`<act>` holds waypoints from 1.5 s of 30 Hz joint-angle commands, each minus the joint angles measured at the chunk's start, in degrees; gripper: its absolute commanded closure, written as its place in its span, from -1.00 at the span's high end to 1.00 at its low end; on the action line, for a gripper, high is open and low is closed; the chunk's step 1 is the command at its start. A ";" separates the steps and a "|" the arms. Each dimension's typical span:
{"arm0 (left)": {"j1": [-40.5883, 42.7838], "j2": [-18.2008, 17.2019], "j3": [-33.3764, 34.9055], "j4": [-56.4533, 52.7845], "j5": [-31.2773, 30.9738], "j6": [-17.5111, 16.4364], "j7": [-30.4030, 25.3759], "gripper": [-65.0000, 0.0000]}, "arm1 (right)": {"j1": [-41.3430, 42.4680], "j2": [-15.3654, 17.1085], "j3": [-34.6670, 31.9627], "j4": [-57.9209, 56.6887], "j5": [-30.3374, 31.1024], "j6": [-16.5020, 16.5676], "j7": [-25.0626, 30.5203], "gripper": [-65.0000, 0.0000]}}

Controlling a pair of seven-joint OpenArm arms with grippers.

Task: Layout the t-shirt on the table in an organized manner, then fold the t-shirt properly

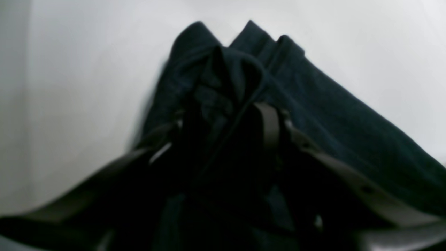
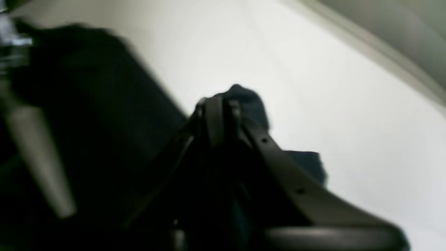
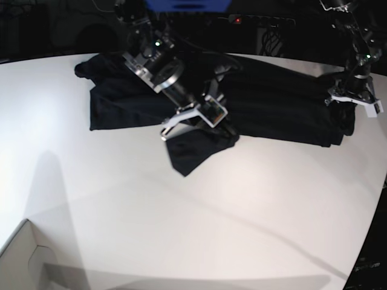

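in the base view the right tool sits left of centre over the white counter, and only its wrist view shows its thin dark fingers pressed together on a soft bunched fold of the black t-shirt, which lies in a long wrinkled band across the far part of the smooth, curved-edged counter. at the right end the left tool meets the shirt's edge, and its wrist view shows its jaws part open over a rumpled wad of thin cloth.

My right gripper is pinched closed on the t-shirt; my left gripper is part open over bunched cloth at far right.
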 commanded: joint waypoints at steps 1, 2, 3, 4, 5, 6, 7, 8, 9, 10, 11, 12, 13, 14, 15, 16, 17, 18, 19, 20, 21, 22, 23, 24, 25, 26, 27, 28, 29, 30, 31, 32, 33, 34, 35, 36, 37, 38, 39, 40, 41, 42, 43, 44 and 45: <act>-0.36 -0.91 -0.26 1.09 -0.74 -0.22 -1.19 -0.24 | -0.45 -0.46 -1.11 1.25 0.38 -0.39 1.54 -1.00; -0.36 -0.91 -0.26 1.09 -0.74 -0.22 -1.19 -0.24 | -1.16 -0.46 -1.99 1.16 0.38 -0.39 1.54 -1.00; -0.36 -0.91 -0.26 1.09 -0.74 -0.22 -1.19 -0.24 | -1.77 -0.38 -2.52 1.16 0.38 -0.39 1.54 -1.00; -0.36 -1.00 -0.34 1.09 -0.74 -0.22 -1.19 -0.24 | -2.21 -0.29 -3.04 0.99 0.38 -0.39 1.54 -1.00; -0.36 -1.08 -0.34 1.09 -0.74 -0.22 -1.19 -0.24 | -2.65 -0.11 -3.48 0.81 0.38 -0.39 1.54 -1.00; -0.36 -1.08 -0.34 1.18 -0.74 -0.22 -1.19 -0.24 | -3.18 -0.11 -3.83 0.20 0.38 -0.39 1.54 -1.00; -0.36 -1.08 -0.34 1.18 -0.74 -0.22 -1.19 -0.24 | -3.44 -0.11 -4.01 -0.33 0.38 -0.39 1.54 -1.00; -0.36 -1.08 -0.34 1.18 -0.74 -0.22 -1.19 -0.24 | -3.53 -0.11 -4.01 -1.03 0.38 -0.39 1.54 -1.00; -0.36 -1.08 -0.34 1.18 -0.74 -0.22 -1.19 -0.24 | -3.62 -0.02 -4.01 -1.74 0.38 -0.39 1.46 -1.00; -0.36 -1.08 -0.34 1.18 -0.74 -0.22 -1.19 -0.24 | -3.71 0.15 -4.01 -2.53 0.38 -0.39 1.46 -1.00; -0.36 -1.17 -0.34 1.18 -0.83 -0.22 -1.19 -0.24 | -4.23 0.77 -4.10 -2.97 0.38 -0.39 1.46 -0.99; -0.36 -1.26 -0.43 1.18 -0.83 -0.22 -1.19 -0.24 | -4.76 1.29 -4.19 -3.14 0.38 -0.39 1.46 -0.92; -0.36 -1.26 -0.43 1.18 -0.83 -0.22 -1.19 -0.24 | -5.20 1.56 -4.80 -3.14 0.38 -0.39 1.46 -0.82; -0.36 -1.35 -0.43 1.18 -0.83 -0.22 -1.19 -0.24 | -5.64 2.00 -5.77 -3.06 0.38 -0.39 1.46 -0.70; -0.36 -1.35 -0.43 1.18 -0.83 -0.22 -1.19 -0.24 | -6.08 2.79 -6.47 -2.97 0.29 -0.39 1.46 -0.60; -0.36 -1.35 -0.43 1.18 -0.83 -0.22 -1.19 -0.24 | -6.43 3.67 -7.35 -2.62 0.29 -0.39 1.72 -0.48; -0.36 -1.35 -0.43 1.18 -0.83 -0.22 -1.19 -0.24 | -6.69 4.37 -8.41 -2.00 0.29 -0.39 1.63 -0.36; -0.36 -1.35 -0.52 1.27 -0.83 -0.22 -1.19 -0.24 | -6.78 4.81 -8.76 -1.30 0.29 -0.39 1.81 -0.25; -0.36 -1.35 -0.61 1.71 -0.83 -0.22 -1.19 -0.24 | -6.87 4.90 -8.76 -0.51 0.29 -0.39 1.72 -0.18; -0.36 -1.35 -0.61 2.67 -0.83 -0.22 -1.19 -0.24 | -7.05 4.99 -8.32 0.46 0.29 -0.39 1.54 -0.12; -0.36 -1.35 -0.61 4.08 -0.83 -0.22 -1.19 -0.24 | -7.75 4.99 -7.26 1.25 0.29 -0.39 1.54 -0.06; -0.36 -1.26 -0.61 5.49 -0.83 -0.22 -1.19 -0.24 | -8.19 4.99 -5.77 2.22 0.29 -0.39 1.63 -0.02; -0.36 -1.26 -0.61 6.54 -0.83 -0.22 -1.19 -0.24 | -8.36 4.99 -4.71 2.92 0.38 -0.39 1.63 0.00; -0.36 -1.17 -0.61 7.51 -0.83 -0.22 -1.19 -0.24 | -8.63 4.99 -3.66 3.54 0.46 -0.39 1.63 0.00; -0.36 -1.08 -0.61 8.65 -0.83 -0.22 -1.19 -0.24 | -8.80 4.99 -2.43 4.07 0.46 -0.39 1.63 0.00; -0.36 -1.00 -0.61 9.62 -0.83 -0.22 -1.19 -0.24 | -8.89 4.99 -1.29 4.59 0.46 -0.39 1.63 0.00; -0.36 -0.91 -0.61 10.67 -0.83 -0.22 -1.19 -0.24 | -9.24 4.99 -0.05 4.86 0.55 -0.39 1.54 0.00; -0.36 -0.91 -0.43 11.82 -0.83 -0.22 -1.19 -0.24 | -10.12 4.99 1.44 5.03 0.55 -0.39 1.81 0.00; -0.36 -0.73 -0.34 13.05 -0.92 -0.22 -1.19 -0.24 | -10.83 4.99 2.85 5.12 0.55 -0.39 1.90 0.00; -0.36 -0.20 -0.26 14.19 -1.09 -0.22 -1.19 -0.23 | -11.44 4.99 4.17 5.12 0.55 -0.39 1.98 0.00; -0.36 0.50 -0.26 15.24 -1.62 -0.22 -1.11 -0.21 | -11.88 4.99 5.48 5.12 0.55 -0.39 1.98 0.00; -0.27 1.20 -0.17 16.48 -2.41 -0.22 -1.11 -0.14 | -12.41 4.99 6.71 5.12 0.55 -0.39 1.98 0.00; -0.09 1.73 0.09 17.79 -3.20 -0.22 -1.02 -0.04 | -13.20 4.99 7.95 5.12 0.55 -0.39 1.98 0.00; -0.09 2.08 1.59 18.67 -3.29 -0.22 -0.14 0.06 | -13.82 4.99 9.26 5.12 0.55 -0.39 1.98 0.00; -0.27 2.17 3.44 19.11 -3.03 -0.22 1.36 0.15 | -14.17 4.99 10.32 5.12 0.55 -0.39 1.98 0.00; -0.36 2.35 5.72 19.29 -3.03 -0.22 2.85 0.23 | -14.26 4.99 11.37 5.12 0.64 -0.39 1.98 0.00; -0.53 2.35 8.53 19.29 -3.03 -0.22 3.64 0.29 | -14.43 4.99 12.43 5.12 0.64 -0.39 1.98 0.00; -1.15 2.35 11.70 19.29 -3.03 -0.22 3.82 0.31 | -15.05 4.99 13.66 5.03 0.64 -0.39 1.98 0.00; -1.50 2.35 14.69 19.11 -3.03 -0.22 3.82 0.31 | -15.49 4.99 14.71 5.03 0.64 -0.39 1.98 0.00; -1.68 2.43 17.41 19.11 -2.85 -0.22 3.73 0.31 | -15.75 4.99 15.33 5.03 0.64 -0.39 1.98 0.00; -2.20 2.43 20.58 18.50 -2.77 0.13 3.73 0.31 | -15.75 4.99 16.12 5.03 0.64 -0.39 1.98 0.00; -3.17 2.43 23.22 17.79 -2.41 0.31 3.73 0.31 | -15.84 4.99 16.82 5.03 0.64 -0.39 1.98 0.00; -4.40 2.43 26.20 16.83 -1.53 0.39 3.73 0.31 | -15.93 4.99 17.70 5.03 0.64 -0.39 1.81 0.00; -5.98 2.52 28.67 15.42 -0.39 0.48 3.73 0.31 | -16.36 4.99 18.41 5.03 0.64 -0.39 1.90 0.00; -7.30 2.87 30.60 13.93 0.66 0.48 3.73 0.31 | -16.89 4.99 19.11 5.03 0.64 -0.39 1.90 0.00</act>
